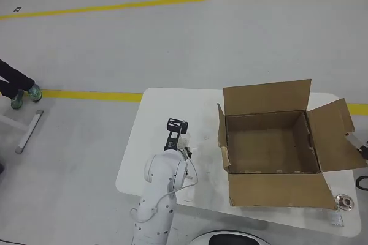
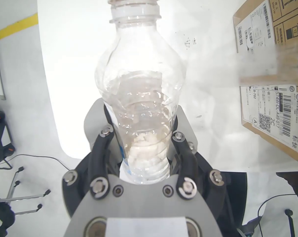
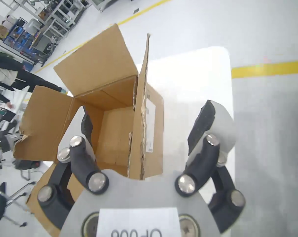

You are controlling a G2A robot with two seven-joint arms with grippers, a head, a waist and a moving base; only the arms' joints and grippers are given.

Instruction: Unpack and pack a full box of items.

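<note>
My left gripper (image 2: 145, 149) is shut on the lower part of a clear plastic bottle (image 2: 139, 80) with a white cap, held over the white table (image 2: 213, 50). From above, that gripper (image 1: 175, 130) sits left of the open cardboard box (image 1: 270, 147), which looks bare inside. My right gripper (image 3: 146, 114) is open, nothing between its fingers (image 3: 207, 114). The box (image 3: 114, 129) lies beyond it, with one upright flap lined up between the fingers. How close the gripper is to the box I cannot tell.
The box's flaps (image 1: 334, 135) are open. A small round metal item (image 1: 343, 201) and a small clear piece (image 1: 337, 218) lie at the table's near right corner. Bare tabletop (image 1: 153, 122) stretches left of the box.
</note>
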